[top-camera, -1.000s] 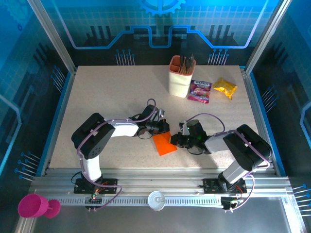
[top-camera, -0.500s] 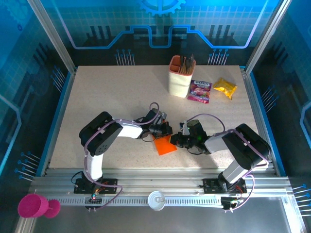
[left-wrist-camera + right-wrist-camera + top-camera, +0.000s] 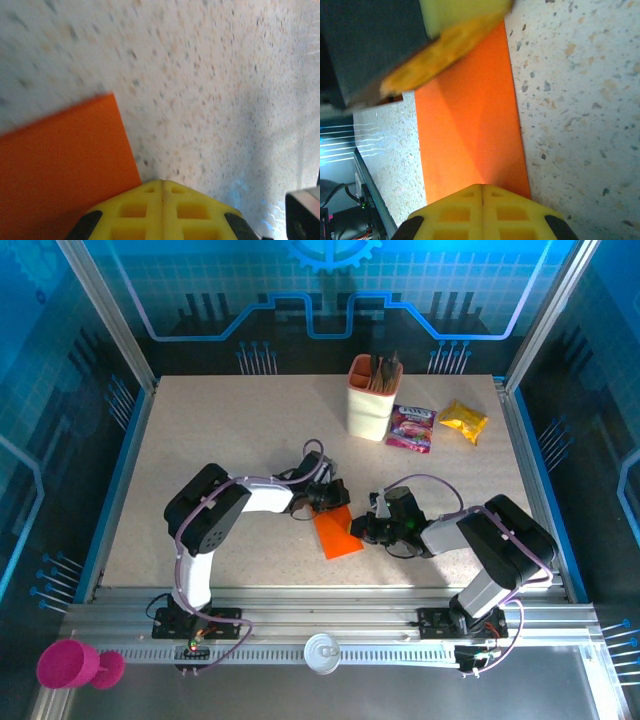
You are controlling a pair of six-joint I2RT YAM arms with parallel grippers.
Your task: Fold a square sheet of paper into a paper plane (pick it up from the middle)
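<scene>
Paper first: the square sheet of paper (image 3: 337, 534) lies flat near the middle of the surface (image 3: 220, 440), a touch toward 5 o'clock from centre. It is no longer a full square. From above it reads as a smaller, lopsided oblong. The right wrist camera shows a faint diagonal shadow edge running across it, with layers overlapping.

Left claw (image 3: 338, 502) is low at the paper's 12 o'clock edge, clenched, yellow pads pressed together. It looks to be bearing down on that end of the paper rather than lifting it.

Right claw (image 3: 362, 530) is at the 3 o'clock edge, also clenched, with the paper running right up to its tips. I cannot tell whether the edge is nipped between the pads or only touched.

Progress, as I judge it: one or more early folds are in and being flattened. No pointed nose and no narrow dart shape yet, so the nose folds and the wing folds are left, most of the job.

Away at 1 o'clock and well apart from the work: peach holder cup (image 3: 370, 400), purple snack packet (image 3: 411, 427), yellow snack packet (image 3: 464, 421).
</scene>
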